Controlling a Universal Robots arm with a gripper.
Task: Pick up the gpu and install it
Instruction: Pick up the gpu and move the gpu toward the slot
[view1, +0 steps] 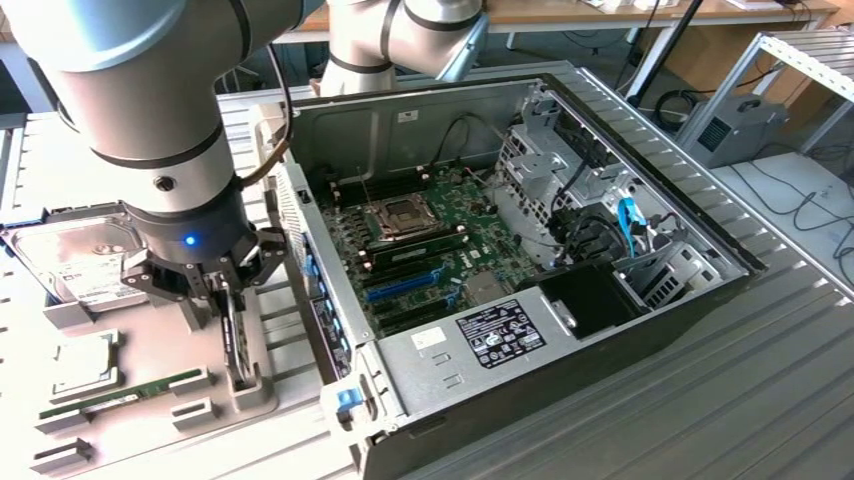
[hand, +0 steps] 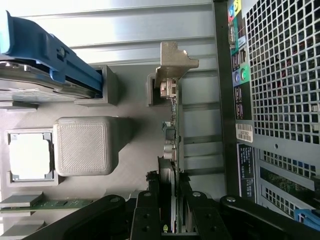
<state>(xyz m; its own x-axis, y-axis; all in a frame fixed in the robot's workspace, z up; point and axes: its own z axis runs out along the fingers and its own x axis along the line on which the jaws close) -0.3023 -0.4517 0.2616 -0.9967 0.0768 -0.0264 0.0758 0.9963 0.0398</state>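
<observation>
Ribbed metal table (view1: 747, 400), evenly lit. Wooden desk (view1: 561, 12) stood far back; cables (view1: 814, 210) lay at the exterior view's right.

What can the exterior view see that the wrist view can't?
The exterior view looks inside the open computer case: the green motherboard, its CPU socket and the power supply. The wrist view faces the case's back, with coloured ports and a vent grille. Both show the gripper shut on the gpu, standing on edge in its grey holder, plus the hard drive, loose CPU chip and memory stick.
</observation>
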